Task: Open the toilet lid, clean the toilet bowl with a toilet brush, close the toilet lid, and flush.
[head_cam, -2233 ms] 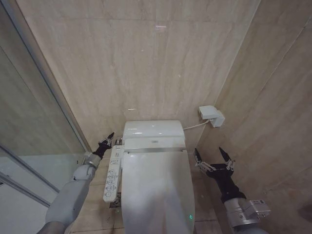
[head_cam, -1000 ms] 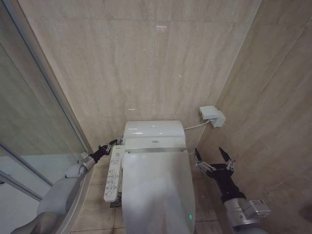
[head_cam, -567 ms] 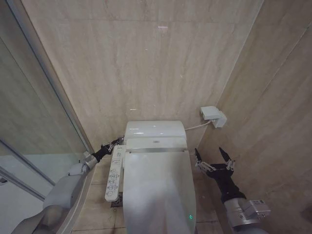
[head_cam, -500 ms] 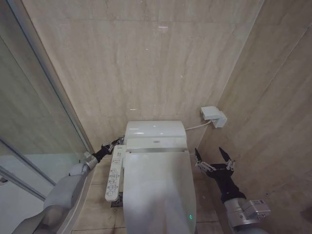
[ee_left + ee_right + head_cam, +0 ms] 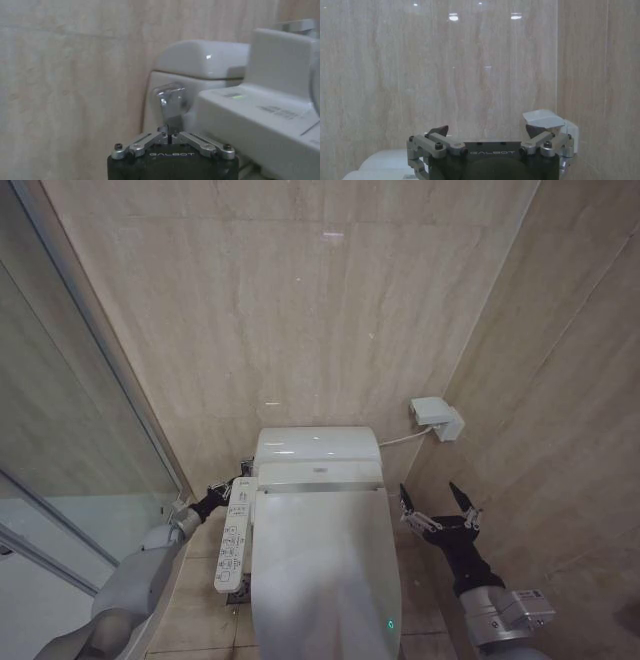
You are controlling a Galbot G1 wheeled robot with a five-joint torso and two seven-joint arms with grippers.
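The white toilet lid (image 5: 325, 580) lies shut over the seat, so the toilet bowl is hidden beneath it. The toilet brush is out of view. My left gripper (image 5: 232, 484) is at the left side of the cistern (image 5: 317, 444). In the left wrist view it (image 5: 170, 134) is shut, with its tips just below the chrome flush lever (image 5: 171, 100). Off the toilet's right side my right gripper (image 5: 436, 501) hangs open and holds nothing; its fingers (image 5: 438, 131) stand wide apart in the right wrist view.
A white control panel (image 5: 232, 545) runs along the toilet's left side. A white wall box (image 5: 436, 418) with a cable sits at the back right. A glass shower partition (image 5: 60, 430) closes off the left. Beige stone walls stand close behind and to the right.
My left gripper has moved a little lower and closer to the cistern's left side. The right arm has stayed still.
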